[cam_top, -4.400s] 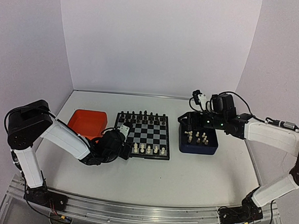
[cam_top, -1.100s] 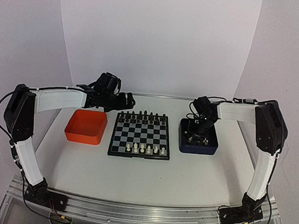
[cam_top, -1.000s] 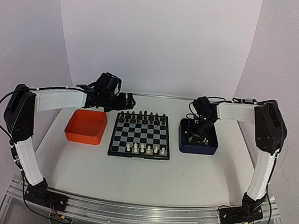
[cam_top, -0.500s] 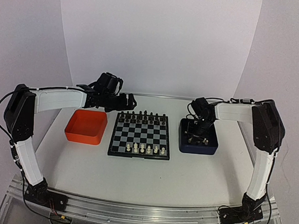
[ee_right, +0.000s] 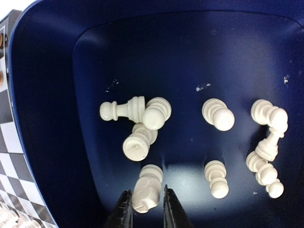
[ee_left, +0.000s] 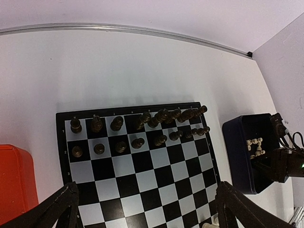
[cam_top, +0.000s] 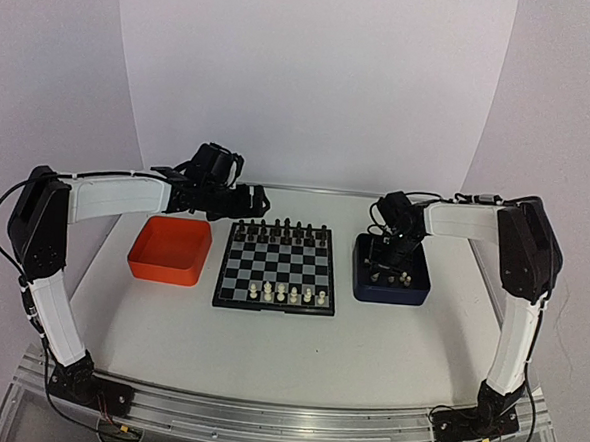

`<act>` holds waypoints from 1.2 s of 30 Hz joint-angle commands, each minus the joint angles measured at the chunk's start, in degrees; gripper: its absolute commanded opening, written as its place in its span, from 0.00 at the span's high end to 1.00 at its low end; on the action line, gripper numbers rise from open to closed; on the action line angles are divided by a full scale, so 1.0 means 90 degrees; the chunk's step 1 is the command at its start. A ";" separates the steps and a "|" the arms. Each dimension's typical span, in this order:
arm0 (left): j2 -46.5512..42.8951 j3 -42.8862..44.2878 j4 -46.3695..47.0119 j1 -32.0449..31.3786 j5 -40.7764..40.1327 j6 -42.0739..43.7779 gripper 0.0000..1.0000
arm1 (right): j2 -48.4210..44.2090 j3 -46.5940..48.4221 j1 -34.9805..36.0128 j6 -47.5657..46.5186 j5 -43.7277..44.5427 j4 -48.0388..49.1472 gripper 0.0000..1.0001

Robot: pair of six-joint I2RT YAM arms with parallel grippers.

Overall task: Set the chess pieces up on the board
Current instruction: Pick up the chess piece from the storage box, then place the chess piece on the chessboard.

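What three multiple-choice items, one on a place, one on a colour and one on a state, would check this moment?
1. Where do the loose white chess pieces lie?
A. In a glass bowl
B. In the dark blue tray
C. In a cardboard box

2. What colour are the far-row pieces on the board?
A. White
B. Black
C. Red

3. How is the left gripper?
A. Shut on a black piece
B. Shut on a white pawn
C. Open, holding nothing

Answers:
1 B: the right wrist view shows them scattered on the tray's blue floor.
2 B: they look dark against the squares in the left wrist view.
3 C: its fingers stand wide apart above the board with nothing between them.
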 commanded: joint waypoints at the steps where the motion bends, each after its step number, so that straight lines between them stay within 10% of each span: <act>1: -0.0173 0.0229 0.0083 0.0011 0.0089 0.0090 0.00 | -0.0075 0.0063 0.0039 0.0034 0.0153 -0.0059 0.88; 23: -0.0384 0.0108 0.0363 -0.0006 0.1063 0.0658 0.00 | -0.1266 -0.0268 0.0041 0.0028 0.0445 -0.0175 1.00; 36: -0.0276 0.0380 0.0903 -0.1020 0.1831 0.2919 0.00 | -0.1937 0.0298 0.0054 -0.0041 -0.0367 -0.1216 1.00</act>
